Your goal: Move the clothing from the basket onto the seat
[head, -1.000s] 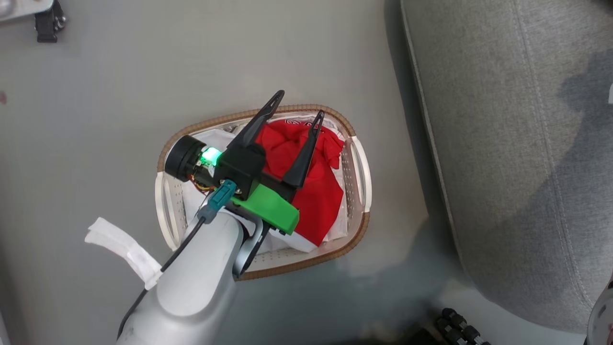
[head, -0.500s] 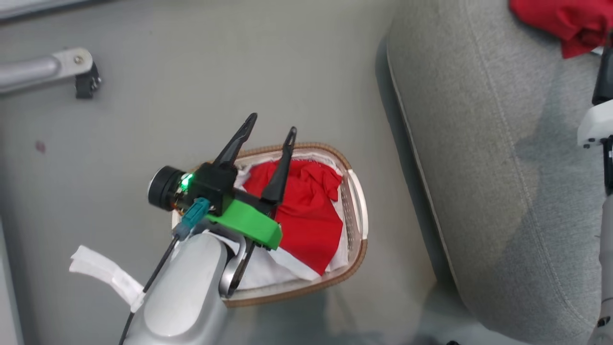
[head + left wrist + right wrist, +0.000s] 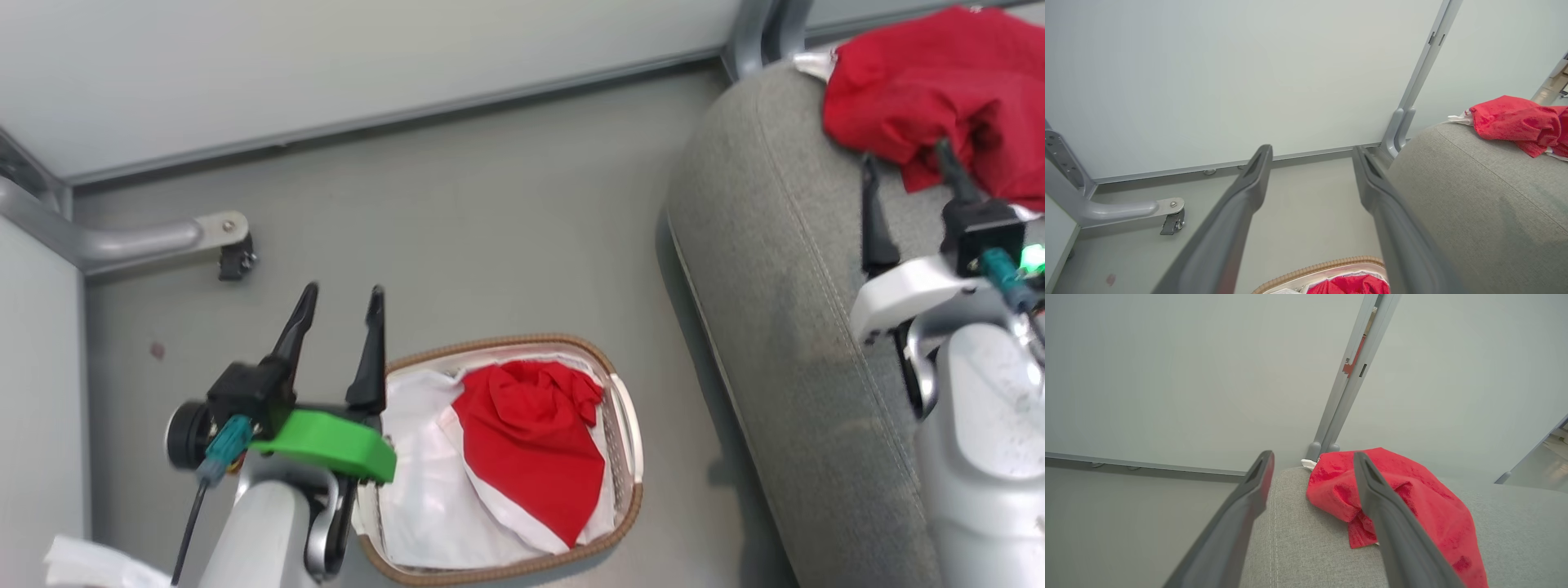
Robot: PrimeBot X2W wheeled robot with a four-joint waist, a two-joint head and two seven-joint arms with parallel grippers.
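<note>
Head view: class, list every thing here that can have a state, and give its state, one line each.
basket, upright, holding one red garment.
white liner, rumpled inside the basket.
basket garment, crumpled on the liner.
seat, bearing one red garment.
seat garment, bunched at the seat's far end.
left claw, open, empty, beside the basket.
right claw, open, empty, over the seat.

A grey metal leg ends in what may be a caster on the floor.

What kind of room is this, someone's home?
Probably a test bay staged like a living room: a sofa seat, a laundry basket on bare floor, and partition panels on wheeled metal feet.
</note>
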